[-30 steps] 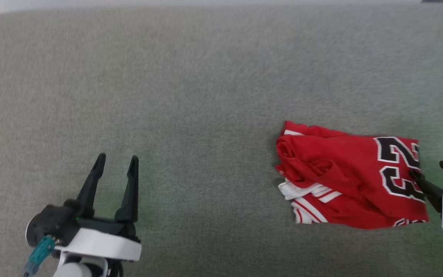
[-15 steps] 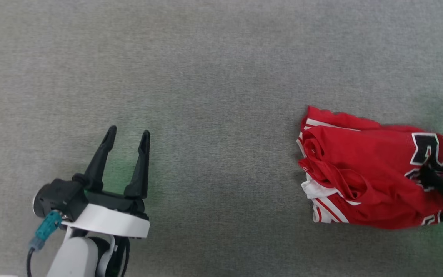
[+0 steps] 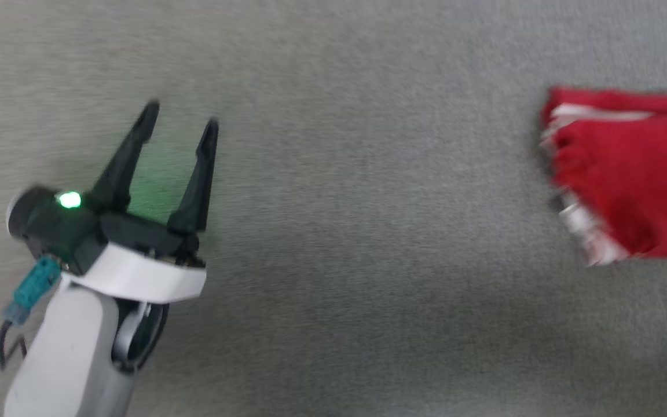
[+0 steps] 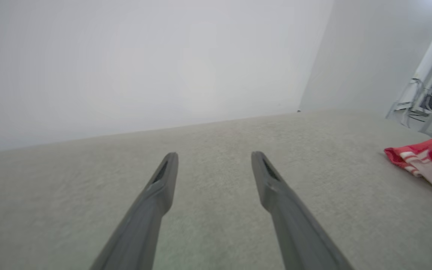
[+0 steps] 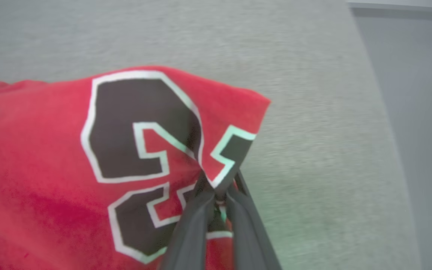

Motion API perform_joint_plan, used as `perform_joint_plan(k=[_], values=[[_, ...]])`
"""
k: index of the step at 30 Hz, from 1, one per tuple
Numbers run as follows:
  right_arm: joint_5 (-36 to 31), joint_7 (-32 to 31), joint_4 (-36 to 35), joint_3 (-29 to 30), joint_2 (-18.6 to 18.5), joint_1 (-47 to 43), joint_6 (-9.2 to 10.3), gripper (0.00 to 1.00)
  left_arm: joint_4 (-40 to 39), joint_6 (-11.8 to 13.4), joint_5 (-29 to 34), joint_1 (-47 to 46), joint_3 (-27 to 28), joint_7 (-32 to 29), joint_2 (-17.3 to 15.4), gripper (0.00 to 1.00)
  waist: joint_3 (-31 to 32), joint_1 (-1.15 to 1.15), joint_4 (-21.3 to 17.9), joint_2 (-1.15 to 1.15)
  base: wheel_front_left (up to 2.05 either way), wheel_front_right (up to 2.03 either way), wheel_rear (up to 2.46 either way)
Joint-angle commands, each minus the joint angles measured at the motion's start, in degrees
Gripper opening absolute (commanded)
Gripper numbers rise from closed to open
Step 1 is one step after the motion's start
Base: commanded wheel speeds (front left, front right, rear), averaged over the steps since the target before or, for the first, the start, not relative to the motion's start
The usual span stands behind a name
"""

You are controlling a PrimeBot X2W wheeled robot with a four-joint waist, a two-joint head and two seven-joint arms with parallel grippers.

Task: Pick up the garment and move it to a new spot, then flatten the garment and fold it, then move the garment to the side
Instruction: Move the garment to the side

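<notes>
Here, the left gripper (image 3: 180, 116) hangs over the grey fabric surface (image 3: 368, 260) on the robot's left, jaws spread wide with nothing between them. Well off to the right, the right gripper (image 5: 218, 185) is clenched on a fold of the garment (image 5: 43, 157) beside its black, white-edged numeral. The rest of the red cloth lies bunched on the surface.

The garment (image 3: 629, 179) — smeared by motion blur — runs off the head view's right edge.
</notes>
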State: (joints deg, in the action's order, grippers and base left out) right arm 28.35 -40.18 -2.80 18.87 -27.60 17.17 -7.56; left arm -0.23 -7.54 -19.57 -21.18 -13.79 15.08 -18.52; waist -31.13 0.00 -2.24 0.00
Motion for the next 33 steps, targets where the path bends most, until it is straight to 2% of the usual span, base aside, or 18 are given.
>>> perform_joint_plan(k=[1, 4, 8, 13, 18, 24, 25, 26, 27, 28, 33], values=[[-0.58, 0.72, 0.41, 0.38, -0.06, 1.18, 0.15, 0.00, -0.32, 0.14, 0.15, -1.19, -0.28, 0.12, -0.24, 1.00, -3.15, 0.00, -2.92, 0.00, 0.00, 0.00, 0.00], [-2.80, 3.89, 4.27, 3.47, -1.37, 4.97, 0.16, 0.00, -0.80, 0.14, 0.27, -5.25, -1.92, 0.12, -2.18, 1.00, -5.56, 0.00, -4.32, 0.00, 0.00, 0.00, 0.00], [-5.54, 7.80, 10.41, 7.07, -1.35, 11.39, 0.16, 0.00, -2.09, 0.14, -0.35, -10.39, -3.10, 0.12, -4.37, 1.00, -8.64, 0.00, -5.65, 0.00, 0.00, 0.00, 0.00], [-10.37, 13.76, 19.88, 12.35, -2.53, 19.26, 0.16, 0.00, -2.89, 0.14, -0.52, -15.36, -4.18, 0.12, -6.19, 1.00, -11.27, 0.00, -5.68, 0.00, 0.00, 0.00, 0.00], [-14.47, 20.51, 28.69, 14.89, -2.50, 25.83, 0.15, 0.00, -2.85, 0.14, -0.85, -17.83, -4.84, 0.11, -5.92, 1.00, -12.29, 0.00, -5.22, 0.00, 0.00, 0.00, 0.00], [-18.52, 28.04, 36.51, 13.92, -3.24, 29.93, 0.16, 0.00, -2.26, 0.14, -0.73, -17.47, -4.92, 0.11, -5.37, 1.00, -11.17, 0.00, -4.58, 0.00, 0.00, 0.00, 0.00], [-19.07, 28.98, 37.68, 13.74, -3.20, 30.24, 0.16, 0.05, -2.03, 0.14, -0.71, -17.03, -4.74, 0.12, -5.26, 1.00, -10.68, 0.00, -4.50, 0.00, 0.00, 0.00, 0.00], [-19.69, 29.96, 38.44, 13.37, -3.23, 30.31, 0.16, 0.29, -1.81, 0.14, -0.71, -16.53, -4.55, 0.12, -5.09, 1.00, -10.08, 0.00, -4.40, 0.00, 0.00, 0.00, 0.00], [-19.99, 31.01, 39.26, 13.03, -3.38, 30.34, 0.15, 0.29, -1.48, 0.14, -0.67, -16.00, -4.46, 0.12, -4.86, 1.00, -9.31, 0.00, -4.24, 0.00, 0.00, 0.00, 0.00], [-20.34, 31.96, 39.86, 12.39, -3.72, 30.28, 0.16, 1.00, -1.19, 0.14, -0.68, -15.49, -4.34, 0.12, -4.66, 1.00, -8.58, 0.00, -4.09, 0.00, 0.00, 0.00, 0.00], [-20.25, 35.62, 41.60, 6.41, -4.78, 27.62, 0.15, 1.00, 0.99, 0.14, -1.11, -11.65, -2.66, 0.12, -3.15, 1.00, -3.24, 0.00, -2.80, 0.00, 0.00, 0.00, 0.00]])
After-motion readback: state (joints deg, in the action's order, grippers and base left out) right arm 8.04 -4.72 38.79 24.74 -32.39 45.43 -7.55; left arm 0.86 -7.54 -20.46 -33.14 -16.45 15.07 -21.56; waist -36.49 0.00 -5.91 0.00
